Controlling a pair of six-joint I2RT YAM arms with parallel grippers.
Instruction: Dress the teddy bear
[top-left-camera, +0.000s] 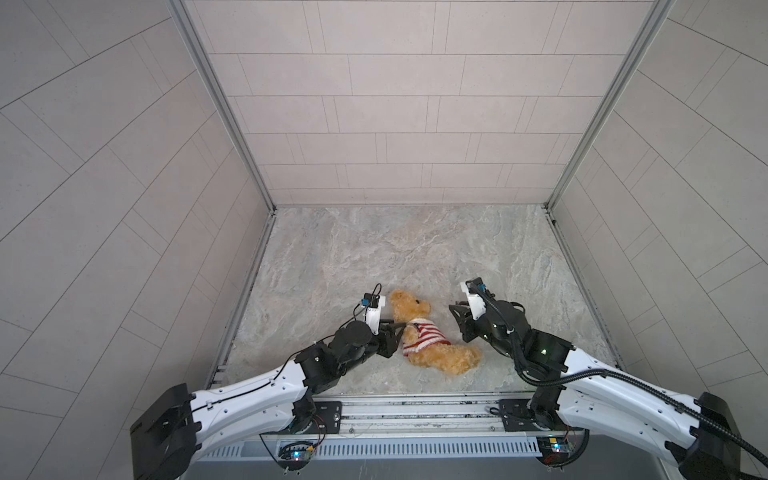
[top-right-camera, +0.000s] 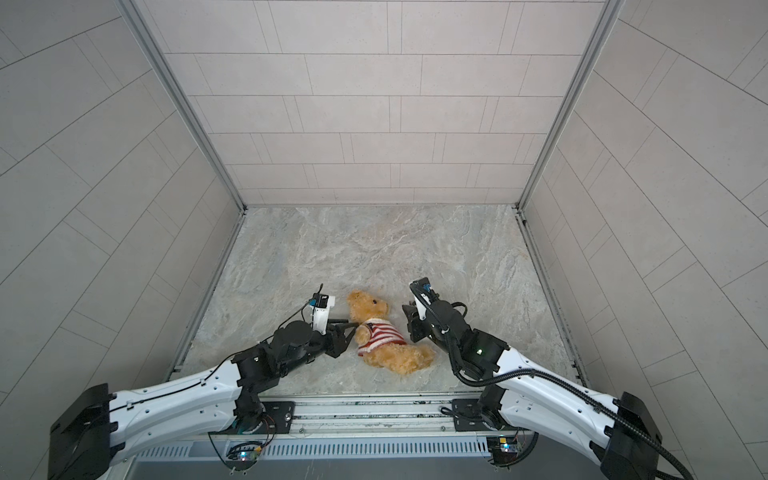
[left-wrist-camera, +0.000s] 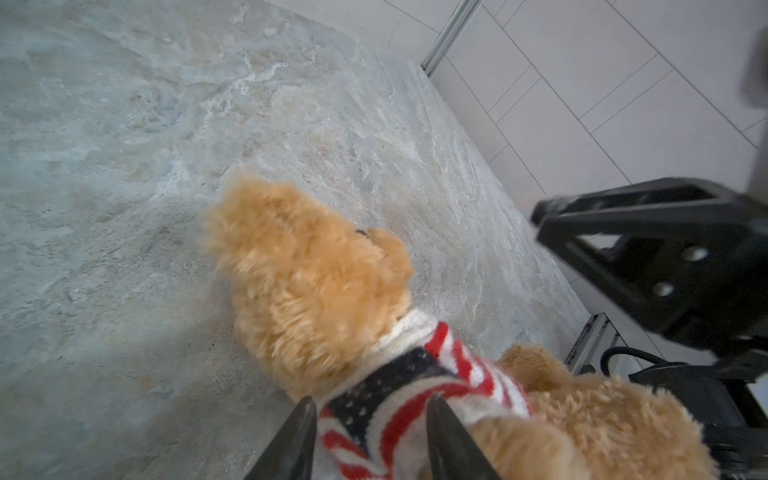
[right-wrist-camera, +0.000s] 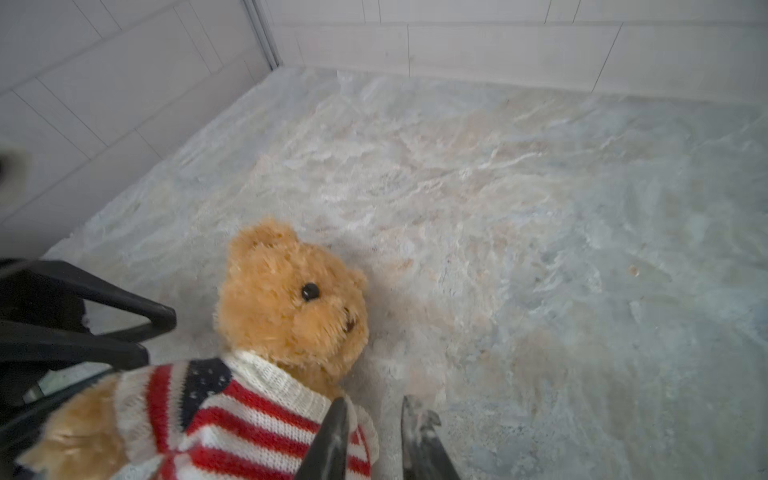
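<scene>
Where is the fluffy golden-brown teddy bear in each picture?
In a top view: fluffy golden-brown teddy bear, lower centre.
In a top view: bear, lower centre.
Left wrist view: bear close up, from behind.
Right wrist view: bear close up, face visible.
Shared landmark: its red-and-white striped knitted sweater.

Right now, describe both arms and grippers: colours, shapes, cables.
The left arm and right arm have white shells with black joints. A thin black cable runs along the left; a thick ribbed black hose along the right, which shows a green light. Left gripper and right gripper are black, with tapered fingers.
</scene>
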